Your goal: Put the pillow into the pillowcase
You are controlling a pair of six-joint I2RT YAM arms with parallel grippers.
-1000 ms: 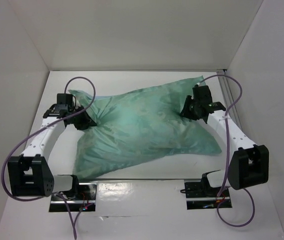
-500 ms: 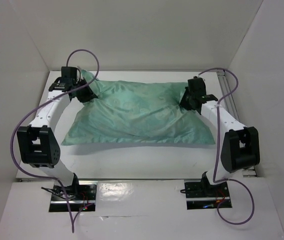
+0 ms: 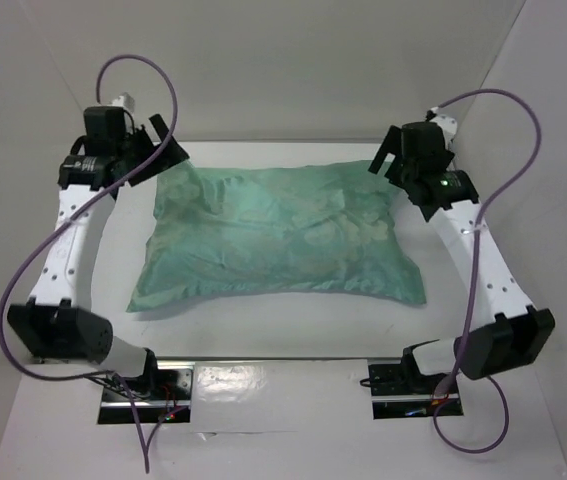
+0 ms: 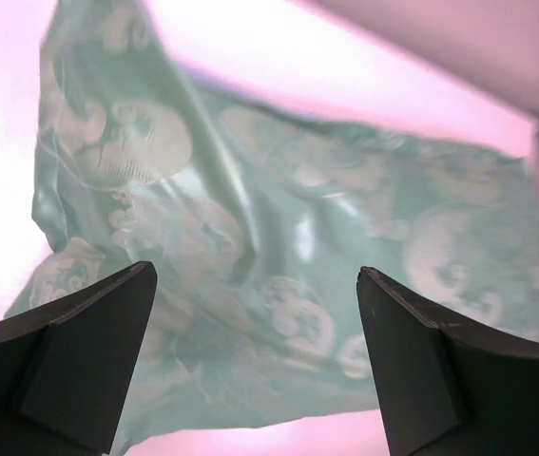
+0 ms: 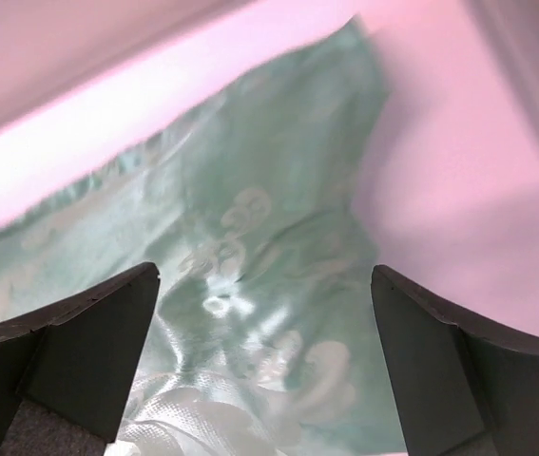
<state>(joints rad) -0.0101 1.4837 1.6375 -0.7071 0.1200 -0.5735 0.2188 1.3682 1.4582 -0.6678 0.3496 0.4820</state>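
Mint-green patterned fabric identifies the pillowcase, which lies flat on the white table between the two arms, long side running left to right. It is slack and wrinkled, with flat ends and corners. The fabric covers whatever is inside, so the pillow itself cannot be singled out in any view.

1. Left pincer: it hangs above the far-left corner of the pillowcase. In the left wrist view the left pincer has its two dark fingers spread wide, with nothing between them. The pillowcase lies below the gap, apart from both fingers.
2. Right pincer: it hangs above the far-right corner of the pillowcase. In the right wrist view the right pincer is likewise spread wide and holds nothing. The pillowcase lies below it, and its pointed corner reaches toward the back wall.
3. Surroundings: plain white walls enclose the table on three sides. A purple cable loops from the left arm down to its base. A second purple cable arcs over the right arm. Both cables hang outside the pillowcase outline and do not touch it.
4. Obstructions: the near-left corner of the pillowcase lies just beside the left arm's lower link, and the near-right corner lies near the right arm's link.
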